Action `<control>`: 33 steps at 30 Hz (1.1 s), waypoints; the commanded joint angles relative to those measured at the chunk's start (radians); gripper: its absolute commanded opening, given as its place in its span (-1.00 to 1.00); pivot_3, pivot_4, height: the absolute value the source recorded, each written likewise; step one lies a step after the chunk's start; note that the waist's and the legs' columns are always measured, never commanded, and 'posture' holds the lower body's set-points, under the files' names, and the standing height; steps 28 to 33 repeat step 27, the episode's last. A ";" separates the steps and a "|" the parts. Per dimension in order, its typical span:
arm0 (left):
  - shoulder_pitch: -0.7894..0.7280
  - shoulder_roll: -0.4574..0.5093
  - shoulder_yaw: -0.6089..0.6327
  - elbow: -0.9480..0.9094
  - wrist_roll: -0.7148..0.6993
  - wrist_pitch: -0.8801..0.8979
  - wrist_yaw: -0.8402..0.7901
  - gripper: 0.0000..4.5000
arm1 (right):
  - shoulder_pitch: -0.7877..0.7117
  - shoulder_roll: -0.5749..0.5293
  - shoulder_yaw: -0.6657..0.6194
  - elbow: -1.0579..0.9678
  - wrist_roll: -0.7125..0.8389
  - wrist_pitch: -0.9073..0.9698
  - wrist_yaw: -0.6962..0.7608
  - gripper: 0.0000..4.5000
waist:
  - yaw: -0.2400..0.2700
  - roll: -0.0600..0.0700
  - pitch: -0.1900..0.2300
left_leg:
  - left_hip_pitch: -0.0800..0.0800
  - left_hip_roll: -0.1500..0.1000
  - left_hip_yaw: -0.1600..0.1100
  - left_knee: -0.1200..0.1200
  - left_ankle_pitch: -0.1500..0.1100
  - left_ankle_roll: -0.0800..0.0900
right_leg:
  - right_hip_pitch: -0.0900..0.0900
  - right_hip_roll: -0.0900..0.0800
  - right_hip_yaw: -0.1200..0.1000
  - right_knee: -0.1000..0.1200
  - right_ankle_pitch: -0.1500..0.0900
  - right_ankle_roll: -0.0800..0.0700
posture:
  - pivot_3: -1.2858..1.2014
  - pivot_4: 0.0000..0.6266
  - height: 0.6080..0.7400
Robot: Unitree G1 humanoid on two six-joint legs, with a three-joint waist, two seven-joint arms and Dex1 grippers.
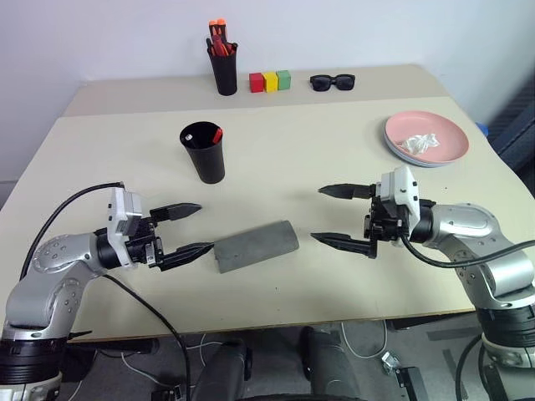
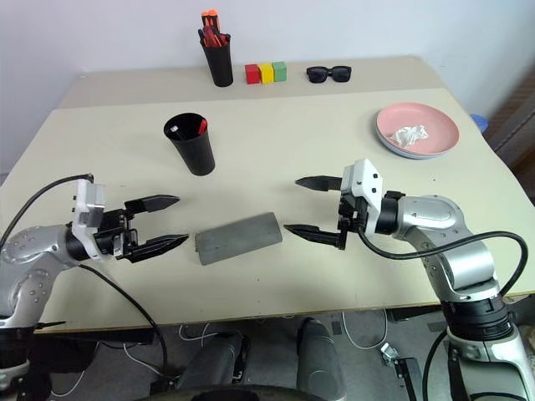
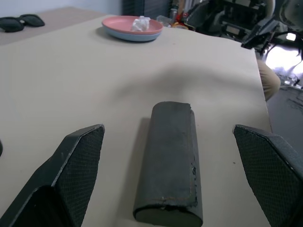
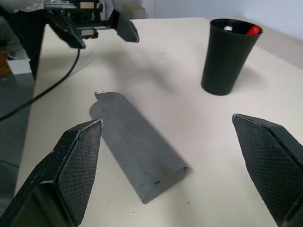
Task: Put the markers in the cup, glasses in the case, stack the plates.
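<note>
While my left gripper [image 1: 189, 228] is hovering with its fingers spread wide and holding nothing, its lower fingertip is reaching just beside the left end of the case [image 1: 256, 246]. My right gripper [image 1: 332, 215] is likewise gaping wide and empty, a little apart from the case's right end. That grey case is lying shut on its side, near the front edge of the table [image 1: 284, 150], so whatever it contains is staying hidden from me. Farther back on the left, the cup [image 1: 203, 152] is standing upright with a red marker [image 1: 216, 134] cap peeking over its rim; the pens' bodies are concealed inside. At the far right, the pink plate [image 1: 428, 136] is sitting on the blue one, which is showing merely as a thin rim, and something crumpled and white is lying on top. Along the far edge, a pen holder [image 1: 223, 67], three coloured blocks [image 1: 270, 81] and sunglasses [image 1: 333, 81] are sitting before a pale wall. From my left wrist, dark equipment is showing past the table.
</note>
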 commanded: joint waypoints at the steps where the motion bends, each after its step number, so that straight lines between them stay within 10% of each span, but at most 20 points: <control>1: -0.017 -0.010 -0.007 -0.013 0.005 -0.024 0.006 1.00 | -0.029 0.001 -0.007 -0.015 -0.005 -0.013 -0.010 0.99 | 0.000 0.000 0.000 | 0.000 0.000 0.000 0.000 0.000 0.000 | 0.000 0.000 0.000 0.000 0.000 0.000 | 0.03 -0.52 1.00; 33: -0.100 -0.056 -0.050 0.047 0.034 -0.094 0.019 1.00 | -0.090 0.025 -0.002 0.119 -0.071 -0.115 0.008 0.99 | -0.003 0.000 0.000 | 0.000 0.000 0.000 -0.001 0.000 0.000 | 0.000 0.000 0.000 -0.001 0.000 0.000 | 0.03 -0.52 1.00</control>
